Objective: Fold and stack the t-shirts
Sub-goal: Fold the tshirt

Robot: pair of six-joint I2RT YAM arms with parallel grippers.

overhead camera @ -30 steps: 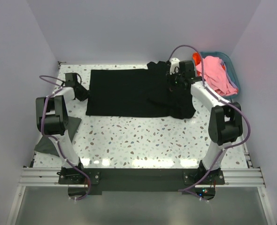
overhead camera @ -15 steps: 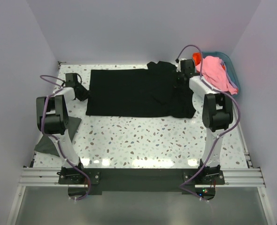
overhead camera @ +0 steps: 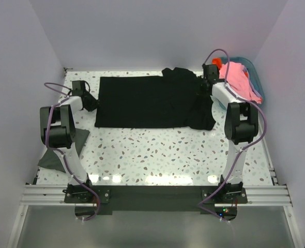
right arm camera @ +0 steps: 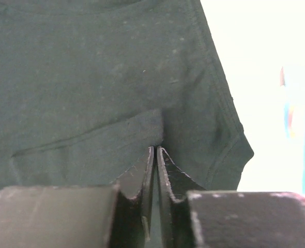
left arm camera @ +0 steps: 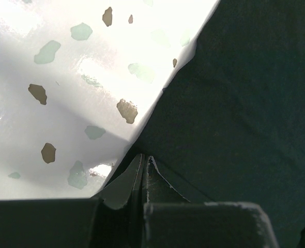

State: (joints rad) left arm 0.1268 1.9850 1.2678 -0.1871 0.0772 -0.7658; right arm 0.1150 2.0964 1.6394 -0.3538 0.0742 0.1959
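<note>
A large black t-shirt [overhead camera: 142, 101] lies spread flat across the back of the table, bunched at its right end. My left gripper [overhead camera: 94, 103] is shut on its left edge; in the left wrist view the closed fingertips [left arm camera: 143, 159] sit where the fabric [left arm camera: 245, 103] meets the table. My right gripper [overhead camera: 203, 87] is shut on a raised fold at the shirt's back right; the right wrist view shows the pinch [right arm camera: 155, 150] in the fabric [right arm camera: 90, 77]. A dark grey shirt [overhead camera: 57, 155] lies at the front left. Pink [overhead camera: 240, 80] and orange-red [overhead camera: 216, 63] shirts lie in the basket.
A teal plastic basket [overhead camera: 249, 63] stands at the back right corner beside my right arm. White walls close in the table on the left, back and right. The speckled tabletop [overhead camera: 157, 150] lies in front of the black shirt.
My right gripper has moved right and toward the back corner, drawing the bunched right end of the black shirt with it. My left gripper has not moved.
</note>
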